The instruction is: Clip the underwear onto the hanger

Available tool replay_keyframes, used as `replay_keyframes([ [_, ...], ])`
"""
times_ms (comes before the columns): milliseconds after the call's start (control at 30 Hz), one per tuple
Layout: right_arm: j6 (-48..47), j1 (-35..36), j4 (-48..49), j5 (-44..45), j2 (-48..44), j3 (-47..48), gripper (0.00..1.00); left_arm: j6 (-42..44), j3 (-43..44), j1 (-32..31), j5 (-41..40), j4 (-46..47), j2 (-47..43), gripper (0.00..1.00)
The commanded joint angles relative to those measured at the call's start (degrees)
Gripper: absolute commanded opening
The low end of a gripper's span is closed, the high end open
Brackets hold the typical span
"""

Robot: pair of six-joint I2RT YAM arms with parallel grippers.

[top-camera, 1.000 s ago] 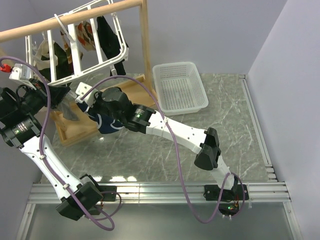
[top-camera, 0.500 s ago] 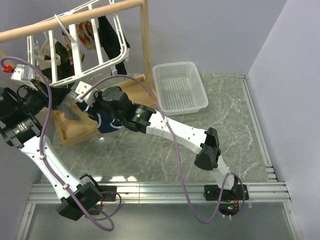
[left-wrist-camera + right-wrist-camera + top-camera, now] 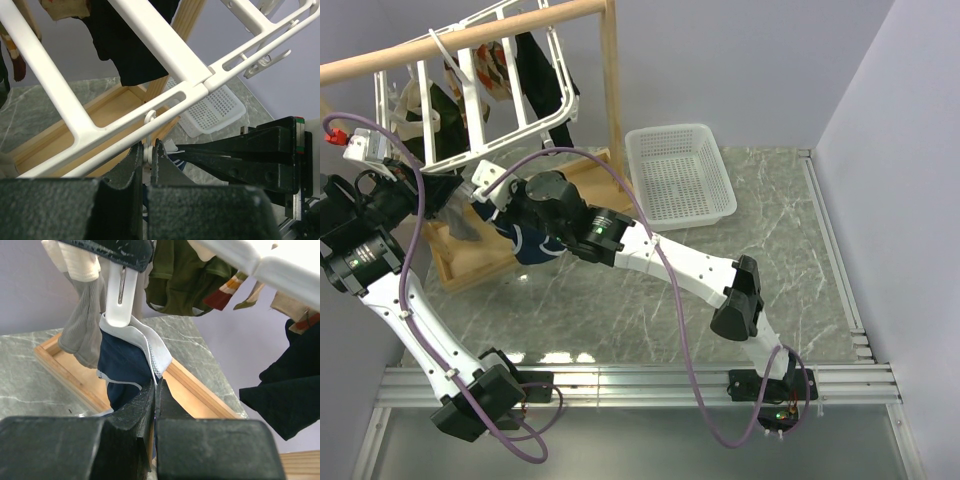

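The white grid hanger [image 3: 470, 100] hangs tilted from the wooden rail. My left gripper [image 3: 147, 150] is shut on one of its small white clips [image 3: 147, 154], just under the frame bar [image 3: 165, 50]. In the right wrist view that clip [image 3: 120, 295] hangs down with the pale waistband of the navy underwear [image 3: 122, 365] lying against its lower end. My right gripper [image 3: 155, 385] is shut on the waistband edge just below the clip. From above, the underwear [image 3: 535, 245] droops under the right gripper [image 3: 480, 203], close beside the left gripper [image 3: 440, 197].
Other garments hang from the hanger: black [image 3: 285, 390], olive [image 3: 185, 275], grey-beige [image 3: 82, 320]. The wooden rail [image 3: 470, 35], its post [image 3: 613, 90] and its base tray [image 3: 480, 258] stand around the arms. A white basket [image 3: 680, 178] sits to the right.
The right arm has crept slightly up toward the hanger, still holding the underwear. The left gripper stays pinched on the clip.
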Motion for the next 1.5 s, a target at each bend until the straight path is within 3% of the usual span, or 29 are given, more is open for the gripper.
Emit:
replay_keyframes([
  [0, 0.8, 0.6, 3.1, -0.2, -4.9, 1.2, 0.0, 1.4, -0.2, -0.6, 4.0, -8.9, -0.4, 0.0],
  [1467, -3.0, 1.6, 4.7, -1.2, -7.1, -5.7, 0.0, -0.6, 0.1, -0.7, 6.7, -5.3, -1.9, 0.0],
])
